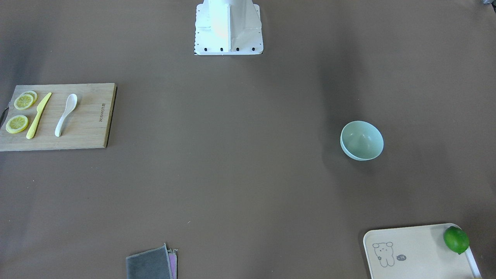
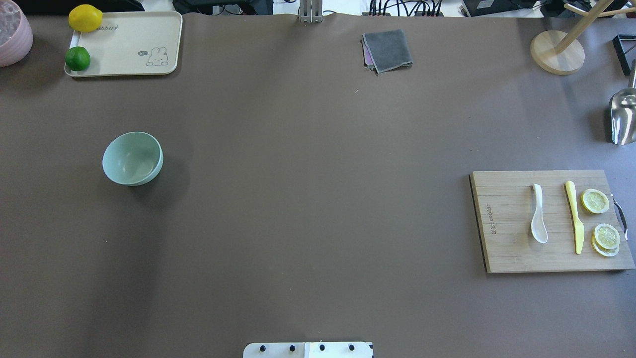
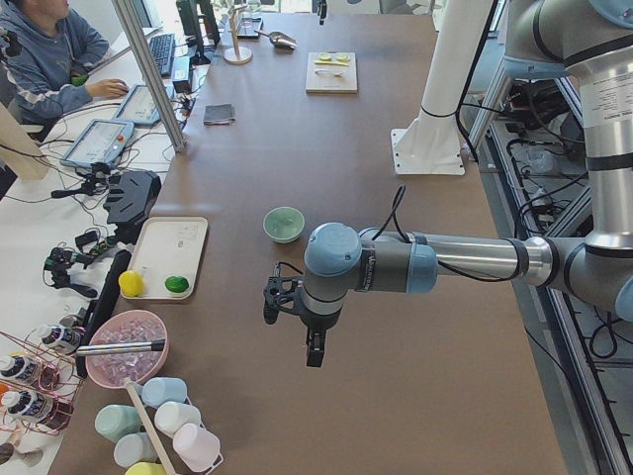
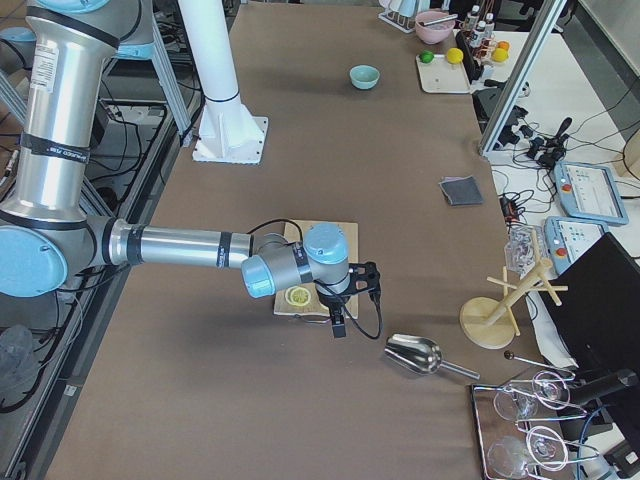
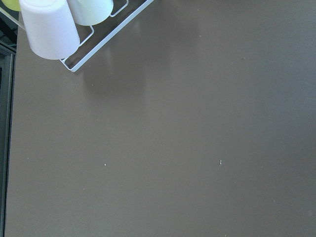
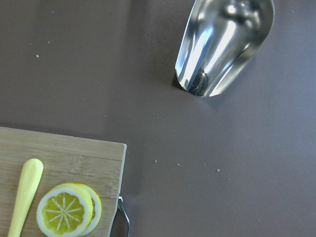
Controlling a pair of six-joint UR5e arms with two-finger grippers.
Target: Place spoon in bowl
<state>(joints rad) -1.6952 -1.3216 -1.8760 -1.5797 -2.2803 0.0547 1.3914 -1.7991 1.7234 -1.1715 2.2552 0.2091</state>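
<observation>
The white spoon (image 1: pixel 66 114) lies on a wooden cutting board (image 1: pixel 89 130), also in the overhead view (image 2: pixel 538 220), beside a yellow knife (image 2: pixel 574 216). The mint-green bowl (image 1: pixel 361 140) stands upright and empty on the brown table, also in the overhead view (image 2: pixel 132 158), far across from the spoon. My left gripper (image 3: pixel 312 351) hangs over the table end past the bowl. My right gripper (image 4: pixel 338 325) hangs over the board's outer edge. Both show only in the side views, and both are open.
Lemon slices (image 2: pixel 595 201) lie on the board next to the knife. A metal scoop (image 6: pixel 222 44) lies beyond the board. A tray (image 2: pixel 129 49) holds a lime and a lemon. A grey cloth (image 2: pixel 387 49) and a wooden stand (image 2: pixel 556 52) sit at the far edge. Cups (image 5: pixel 49 24) stand in a rack.
</observation>
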